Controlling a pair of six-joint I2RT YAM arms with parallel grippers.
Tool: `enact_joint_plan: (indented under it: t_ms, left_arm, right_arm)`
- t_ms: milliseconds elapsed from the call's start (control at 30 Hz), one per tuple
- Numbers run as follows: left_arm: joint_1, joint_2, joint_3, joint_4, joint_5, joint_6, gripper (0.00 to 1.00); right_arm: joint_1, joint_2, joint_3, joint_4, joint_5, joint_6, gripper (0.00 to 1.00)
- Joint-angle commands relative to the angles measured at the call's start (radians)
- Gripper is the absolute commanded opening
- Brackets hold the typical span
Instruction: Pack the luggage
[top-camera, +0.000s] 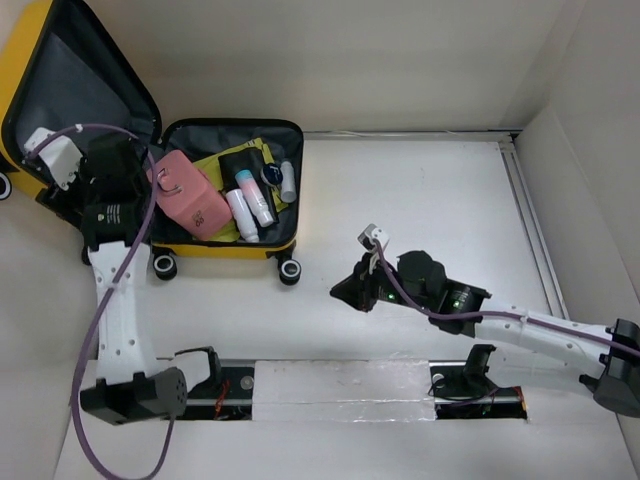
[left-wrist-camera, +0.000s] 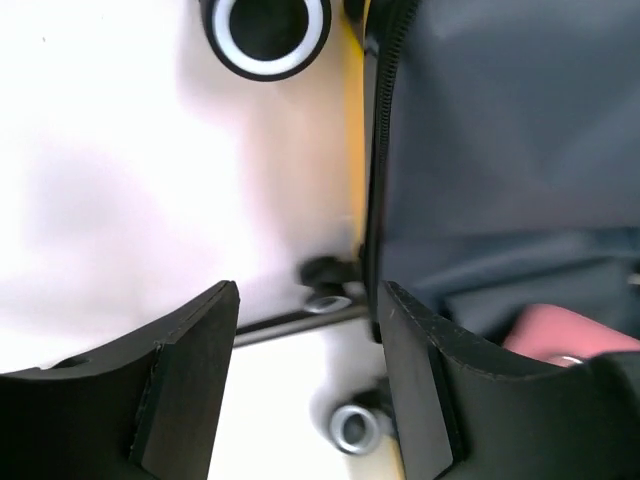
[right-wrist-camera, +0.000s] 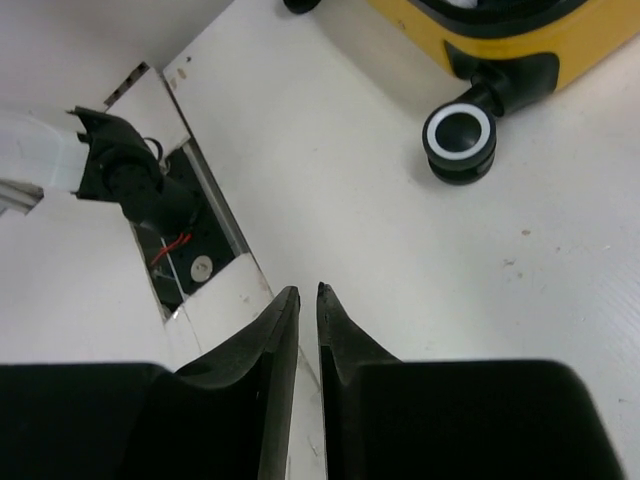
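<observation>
While the right gripper (right-wrist-camera: 302, 292) sits pressed together and empty, the left gripper (left-wrist-camera: 308, 295), spread wide, hangs just beside the packed luggage (top-camera: 228, 247) and its raised lid (left-wrist-camera: 500, 120), which seemingly needs gripping and swinging shut.

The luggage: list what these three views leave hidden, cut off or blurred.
Top view: the luggage lid is cut off by the left edge; the pink case hides what lies under it.
Left wrist view: pink case blurred, partly behind the left gripper.
Right wrist view: only one wheeled corner shows; top edge cuts the rest.
</observation>
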Motion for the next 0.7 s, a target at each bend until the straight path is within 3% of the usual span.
enact_joint_plan:
  t_ms: [0,267,667]
  left_arm:
    - [0.026,0.122,0.047,-0.078,-0.161,0.043,0.53]
    - [0.043,0.251,0.128,-0.032,-0.23,0.122,0.64]
    - [0.106,0.417,0.294,-0.017,-0.209,0.128,0.64]
  right_arm:
    - [0.001,-0.037,-0.033,0.047,-0.034,-0.023,0.19]
    - [0.001,-0.062,-0.068,0.047,-0.071,-0.054,0.24]
    - [0.001,-0.059,-0.117,0.047,-0.066,-0.063,0.28]
